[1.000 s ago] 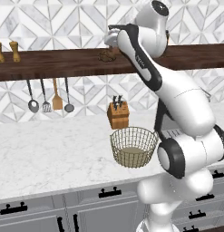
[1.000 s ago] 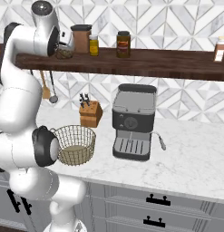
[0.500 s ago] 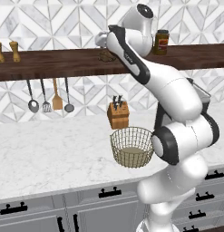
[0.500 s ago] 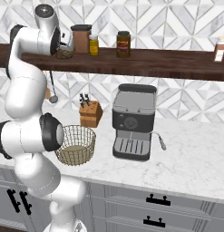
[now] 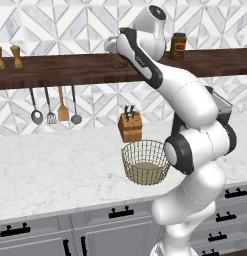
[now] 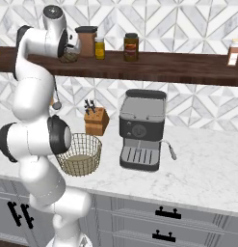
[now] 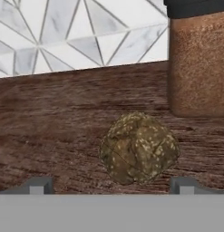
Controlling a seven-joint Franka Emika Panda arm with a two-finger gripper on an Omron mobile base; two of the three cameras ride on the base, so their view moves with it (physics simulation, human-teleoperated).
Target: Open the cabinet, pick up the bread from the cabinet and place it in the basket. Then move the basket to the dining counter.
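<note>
Basket (image 5: 145, 162) on marble tabletop (image 5: 55, 165): nothing inside, beige bottom bare. Knife block (image 5: 130, 126) just beyond it, at 11 o'clock from the basket in the left base view. Coffee machine (image 6: 141, 129) at 3 o'clock of the basket in the right base view, a gap between them.

Bread (image 7: 138, 147) lies on the dark wooden shelf (image 7: 50, 122), near its front edge. Tall brown canister (image 7: 198, 63) at 1 o'clock of the bread in the hand view, apart.

Pincer (image 7: 111, 186) released, tips wide either side of the bread, not touching. Two jars (image 6: 131, 47) further along the shelf.
</note>
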